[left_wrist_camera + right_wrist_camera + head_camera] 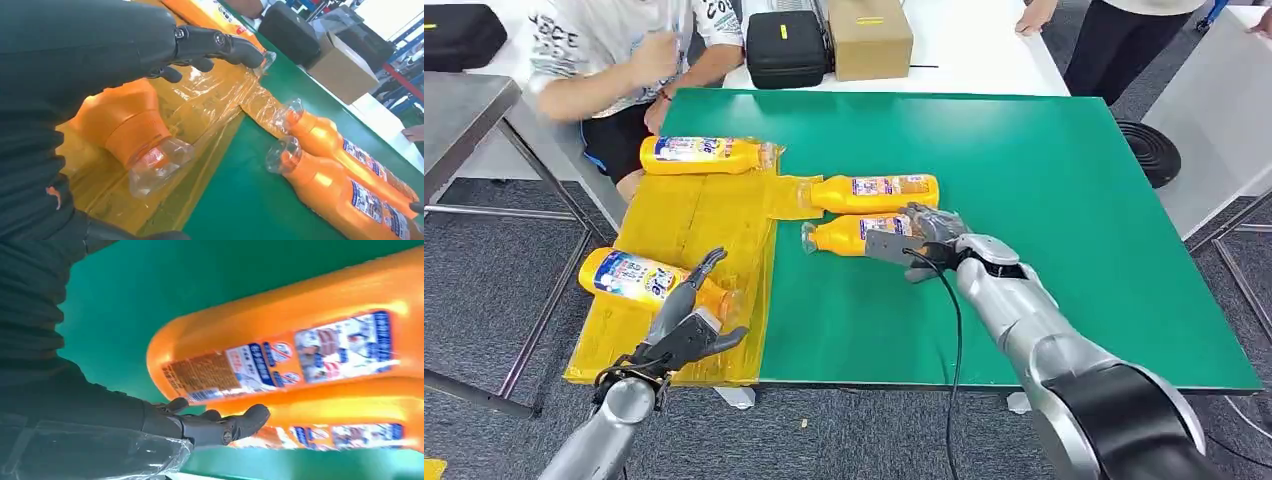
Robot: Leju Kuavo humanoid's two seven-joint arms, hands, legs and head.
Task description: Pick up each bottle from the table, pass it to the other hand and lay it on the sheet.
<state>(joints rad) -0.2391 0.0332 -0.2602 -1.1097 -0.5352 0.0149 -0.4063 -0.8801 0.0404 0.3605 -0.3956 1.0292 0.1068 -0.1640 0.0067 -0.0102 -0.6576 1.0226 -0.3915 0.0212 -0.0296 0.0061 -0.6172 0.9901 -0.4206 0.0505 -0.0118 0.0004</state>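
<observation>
Several orange bottles with clear caps lie flat. Two rest on the yellow sheet (689, 215): one at its far end (704, 155) and one at its near left (639, 278). My left hand (686, 325) hovers open by that near bottle's neck (132, 127), fingers (220, 44) spread and holding nothing. Two more lie side by side on the green mat (1044, 200): the far bottle (874, 192) and the near bottle (849, 235). My right hand (929, 238) is at the near bottle's base (330, 435), fingers (220, 426) stretched over it and not closed.
A person sits at the far left corner (624, 50), close to the sheet. A black case (786, 48) and a cardboard box (869, 38) stand on the white table beyond. Another person stands at the far right (1124, 40). The mat's near edge runs just below my hands.
</observation>
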